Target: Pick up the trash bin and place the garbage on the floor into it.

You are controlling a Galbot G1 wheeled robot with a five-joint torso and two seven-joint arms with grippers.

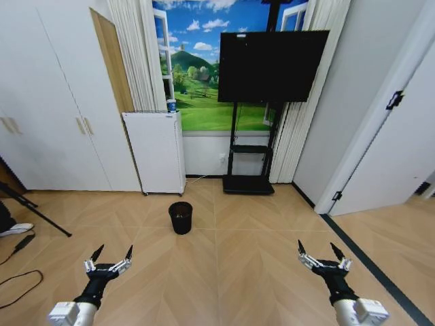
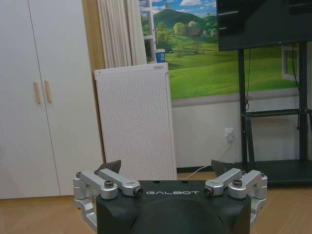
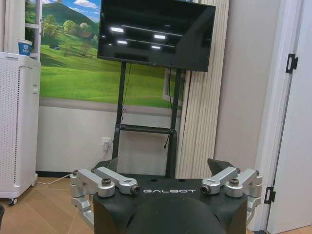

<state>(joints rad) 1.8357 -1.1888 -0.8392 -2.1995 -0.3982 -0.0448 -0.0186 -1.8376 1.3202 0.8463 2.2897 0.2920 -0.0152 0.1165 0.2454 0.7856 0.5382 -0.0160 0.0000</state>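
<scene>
Now | one trash bin (image 1: 181,217) | two pincers, left (image 1: 109,258), right (image 1: 322,252), spread

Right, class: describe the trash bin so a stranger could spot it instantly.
Find the tall white perforated appliance against the far wall, left of the TV stand. On the wooden floor just in front of it stands the trash bin, small, round, black mesh, the lone dark container on the open floor.

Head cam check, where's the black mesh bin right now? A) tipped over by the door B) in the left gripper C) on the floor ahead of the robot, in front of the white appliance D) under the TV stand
C: the trash bin stands upright on the floor in front of the white perforated appliance, ahead of the open left gripper and right gripper, touched by neither.
</scene>
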